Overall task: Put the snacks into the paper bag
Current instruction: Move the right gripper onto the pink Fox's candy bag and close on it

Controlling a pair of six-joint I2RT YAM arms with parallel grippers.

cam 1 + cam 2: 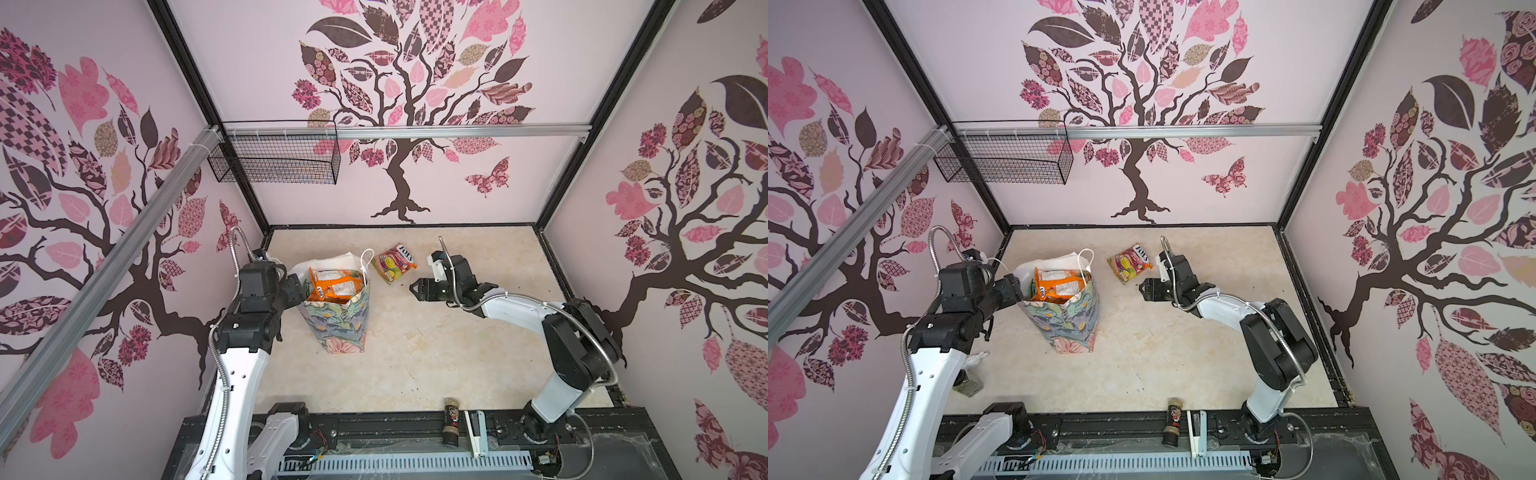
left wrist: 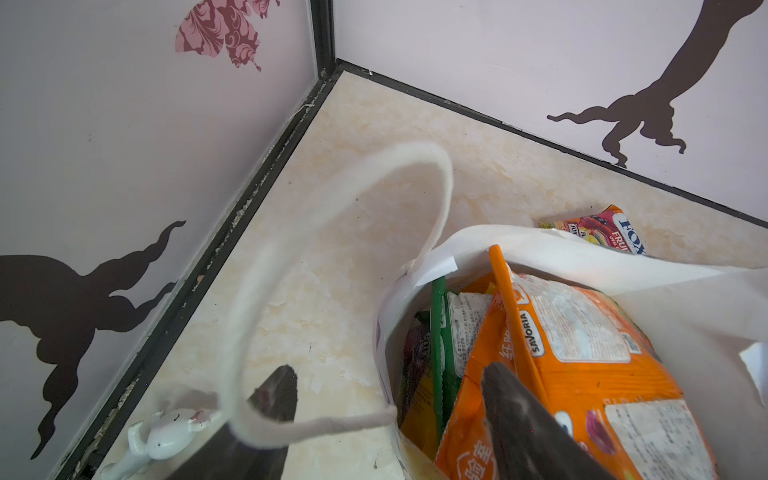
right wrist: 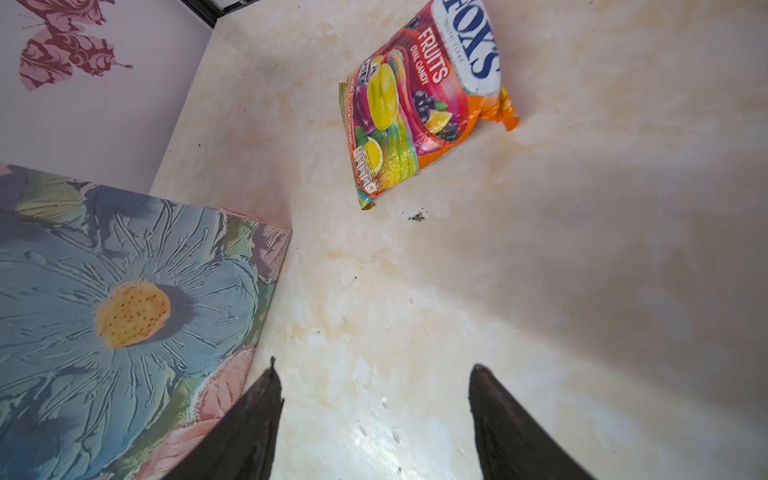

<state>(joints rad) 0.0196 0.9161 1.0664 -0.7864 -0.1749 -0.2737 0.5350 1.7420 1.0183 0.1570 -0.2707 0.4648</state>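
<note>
While several snacks, an orange packet (image 1: 336,284) uppermost, are already held inside the paper bag (image 1: 336,320), one FOX'S packet (image 1: 394,264) is left lying flat just beside the bag. The left gripper (image 2: 395,386) is spread wide astride the bag's rim, with nothing gripped. The right gripper (image 3: 374,374) is kept open and empty near the bag; a reach to that packet is judged to be called for next.
</note>
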